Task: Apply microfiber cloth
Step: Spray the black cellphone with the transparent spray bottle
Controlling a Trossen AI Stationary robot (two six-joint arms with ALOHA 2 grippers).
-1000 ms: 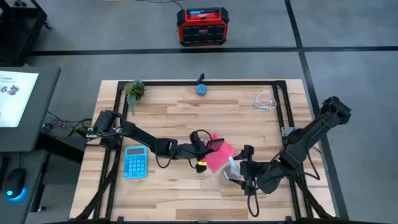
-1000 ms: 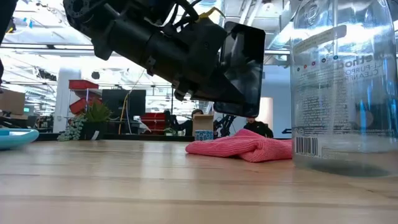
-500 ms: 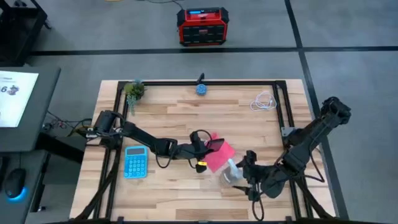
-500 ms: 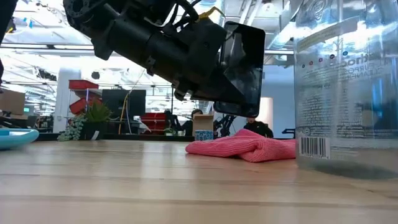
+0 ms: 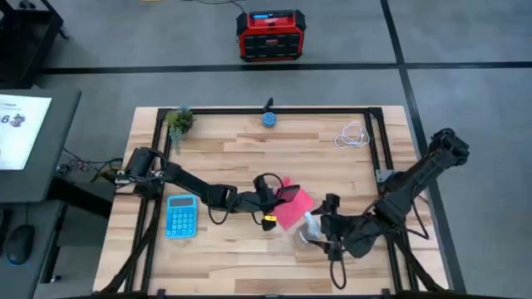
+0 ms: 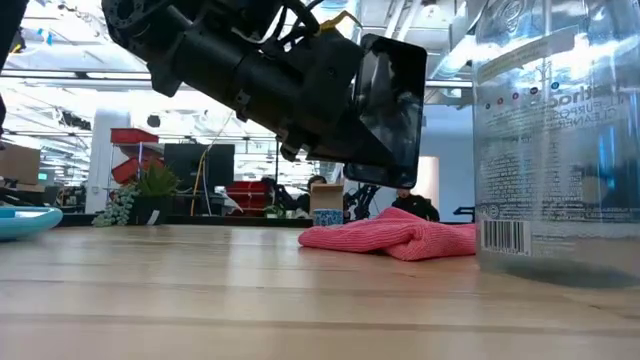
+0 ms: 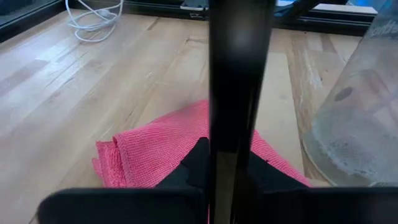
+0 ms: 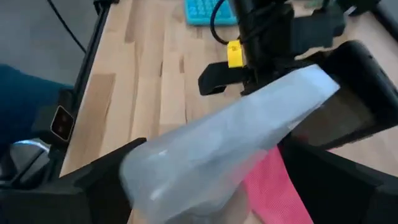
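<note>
Standing closest to the low camera, a clear spray bottle (image 6: 555, 140) with a barcode label fills the right edge of that view, upright on the wooden table (image 5: 224, 158). From above, the right gripper (image 5: 320, 228) is at that bottle (image 5: 306, 230) near the table's front, and in the right wrist view its two dark fingers (image 8: 109, 180) sit on either side of the bottle's translucent body (image 8: 224, 155), wide open.

Just beyond the bottle lies the microfiber cloth (image 6: 395, 235), a pink-red heap rumpled and folded on the table surface, slightly right of the table's middle (image 5: 293, 208). In the left wrist view the cloth (image 7: 155, 152) lies directly below the gripper, with the bottle's base (image 7: 354, 130) just beside its edge.

Above the cloth hangs the left gripper (image 5: 274, 195), clamped on a black phone (image 6: 392, 100), which it holds on edge with its glossy face turned toward the bottle. In the low view the phone is clear of the cloth, with open air between them. The left arm reaches in from the table's left side.

Farther left, a light-blue calculator (image 5: 180, 216) lies flat near the left arm. At the far edge of the table are a small green plant (image 5: 178, 121), a blue round object (image 5: 269, 119) and a coiled white cable (image 5: 354, 134). Beyond the table, a red and black box (image 5: 269, 35) stands on the floor.
</note>
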